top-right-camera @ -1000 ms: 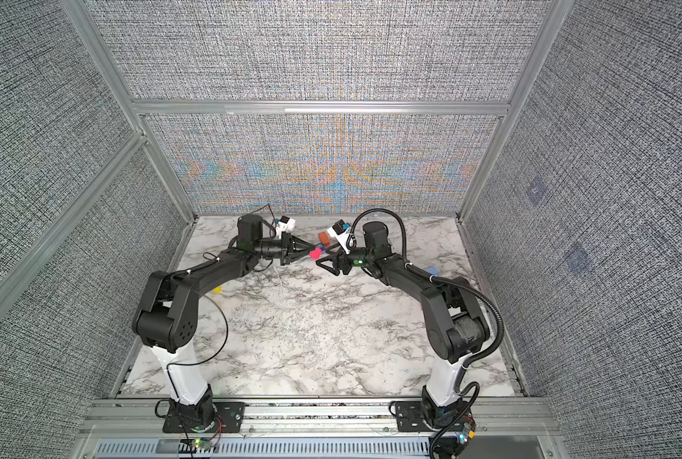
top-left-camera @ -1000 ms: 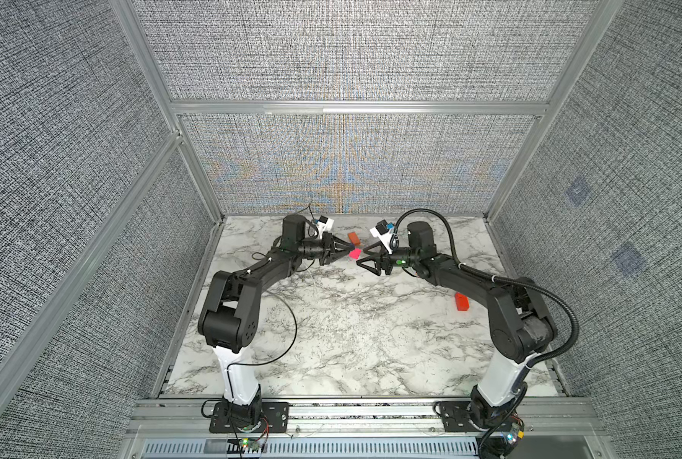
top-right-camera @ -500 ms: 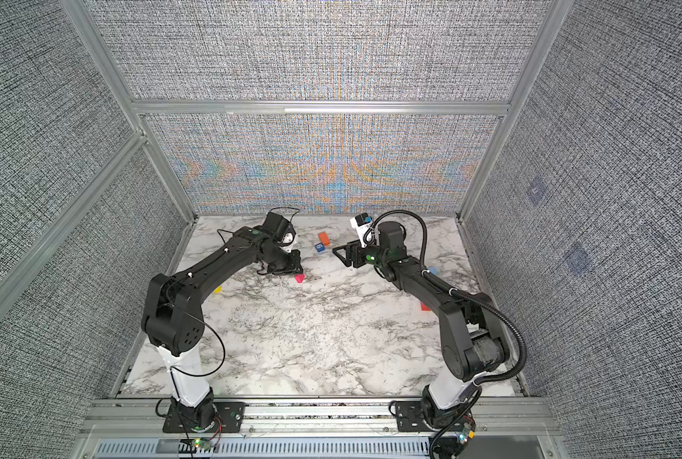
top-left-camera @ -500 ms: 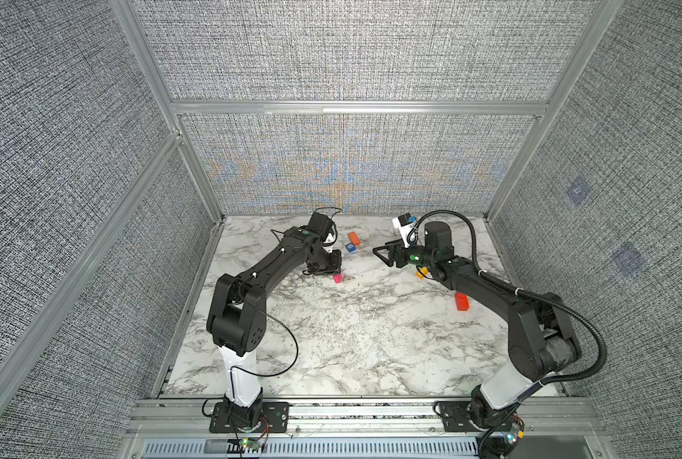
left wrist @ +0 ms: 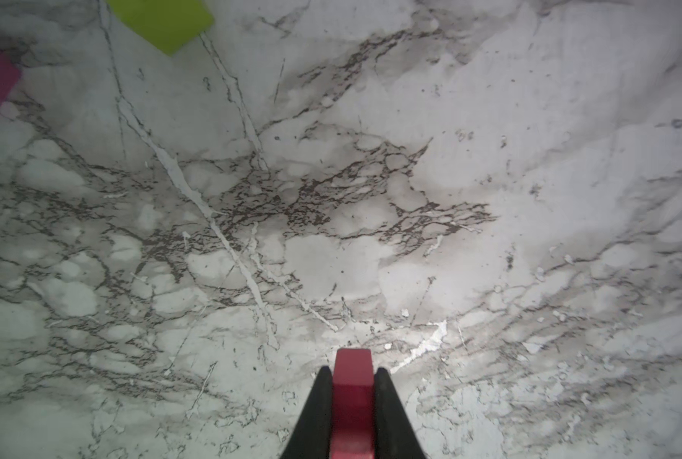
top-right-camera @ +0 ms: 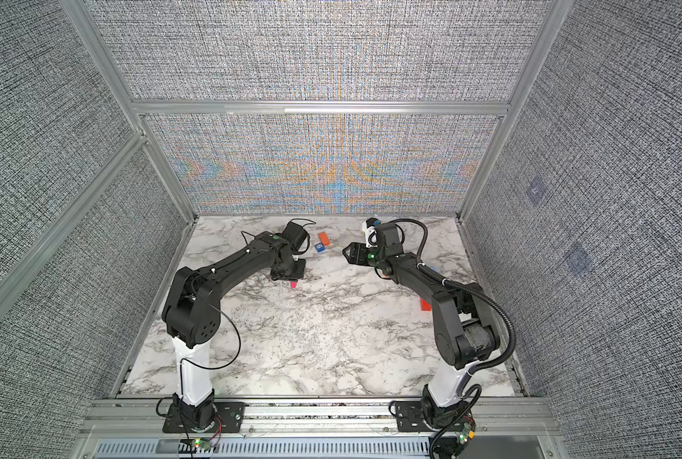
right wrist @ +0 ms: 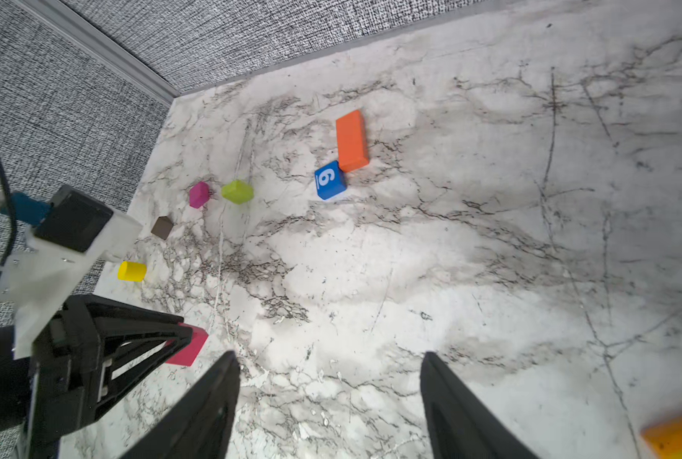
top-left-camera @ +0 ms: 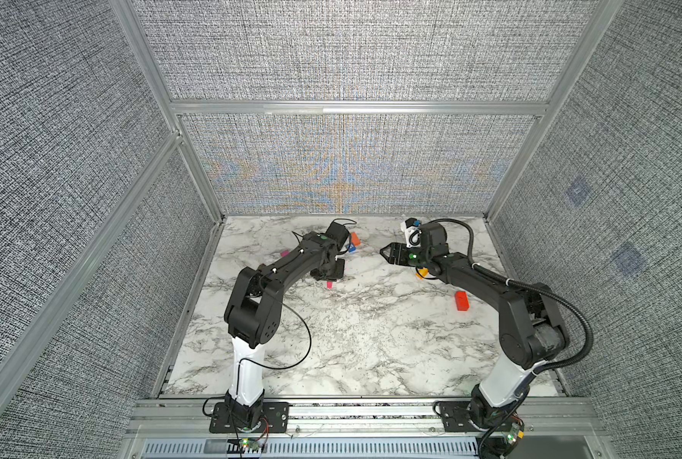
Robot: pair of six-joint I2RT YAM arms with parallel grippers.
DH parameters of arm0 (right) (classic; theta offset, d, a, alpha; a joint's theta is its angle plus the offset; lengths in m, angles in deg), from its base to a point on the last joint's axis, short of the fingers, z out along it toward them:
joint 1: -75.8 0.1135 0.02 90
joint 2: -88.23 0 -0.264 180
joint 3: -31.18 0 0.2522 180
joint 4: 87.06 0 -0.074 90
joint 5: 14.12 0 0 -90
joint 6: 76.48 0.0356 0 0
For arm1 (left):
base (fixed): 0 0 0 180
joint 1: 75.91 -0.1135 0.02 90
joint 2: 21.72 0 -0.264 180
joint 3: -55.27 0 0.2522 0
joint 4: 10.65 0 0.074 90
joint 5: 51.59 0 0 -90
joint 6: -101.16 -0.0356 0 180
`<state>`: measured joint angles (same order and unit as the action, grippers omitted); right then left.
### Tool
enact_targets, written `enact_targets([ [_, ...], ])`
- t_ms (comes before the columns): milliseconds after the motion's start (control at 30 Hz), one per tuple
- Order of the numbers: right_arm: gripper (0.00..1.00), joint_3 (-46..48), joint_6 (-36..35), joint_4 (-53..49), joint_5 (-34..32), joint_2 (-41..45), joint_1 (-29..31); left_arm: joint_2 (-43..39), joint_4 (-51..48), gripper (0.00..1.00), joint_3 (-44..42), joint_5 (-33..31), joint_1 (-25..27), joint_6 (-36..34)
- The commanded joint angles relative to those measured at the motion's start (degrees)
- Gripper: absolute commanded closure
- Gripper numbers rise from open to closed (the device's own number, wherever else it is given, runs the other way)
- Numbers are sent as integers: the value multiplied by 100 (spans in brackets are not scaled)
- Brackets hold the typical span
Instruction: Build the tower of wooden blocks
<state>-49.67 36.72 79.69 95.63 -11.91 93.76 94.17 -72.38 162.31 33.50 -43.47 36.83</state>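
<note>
The white marble desk (top-left-camera: 371,337) carries everything. The left arm (top-left-camera: 287,266) reaches toward the far edge and bends down, and the right arm (top-left-camera: 482,278) reaches from the right side into the far half. The left gripper (left wrist: 352,373) points down at the desk and is clenched on a pink-red block (left wrist: 352,401), which sticks out between its two fingers. I cannot tell if the lower end of this block touches the marble. The right gripper (right wrist: 329,355) is released, its jaws wide apart with only bare marble between them. An orange brick (right wrist: 351,141) lies flat near the far edge, left of the middle, and a red brick (top-left-camera: 462,300) lies near the right edge. A blue cube with the number 6 (right wrist: 330,181) sits at one end of the orange brick, corner to corner. A lime block (right wrist: 237,191) and a magenta block (right wrist: 199,194) lie near each other, toward the far left corner. A brown cube (right wrist: 162,227) and a yellow cylinder (right wrist: 131,271) lie close to the left edge. A yellow-orange block (right wrist: 677,437) lies beside the right arm.
</note>
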Motion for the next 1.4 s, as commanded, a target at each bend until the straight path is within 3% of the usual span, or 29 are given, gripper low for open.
enact_targets([
  [0,26,-50,57,-76,-153,-24,-14,3,97,100,-33,-520,7,429],
  [200,26,-50,75,-51,-134,-93,-16,34,359,100,-224,-749,7,761],
  [500,26,-103,46,-79,-129,-173,-29,337,535,100,-243,-521,7,962],
  [667,25,-102,36,-74,-109,-192,-29,331,653,94,-344,-511,7,1010],
  [967,24,-111,-35,-85,-15,-190,-27,268,762,72,-486,-530,7,1036],
  [1100,24,-103,-68,-97,2,-158,-29,191,727,57,-516,-579,7,1036],
  [1267,24,-254,-475,-316,189,-137,-33,-90,585,30,-530,-691,7,1006],
  [1367,25,-814,-910,-1168,240,-321,-29,-436,487,11,-538,-795,7,905],
])
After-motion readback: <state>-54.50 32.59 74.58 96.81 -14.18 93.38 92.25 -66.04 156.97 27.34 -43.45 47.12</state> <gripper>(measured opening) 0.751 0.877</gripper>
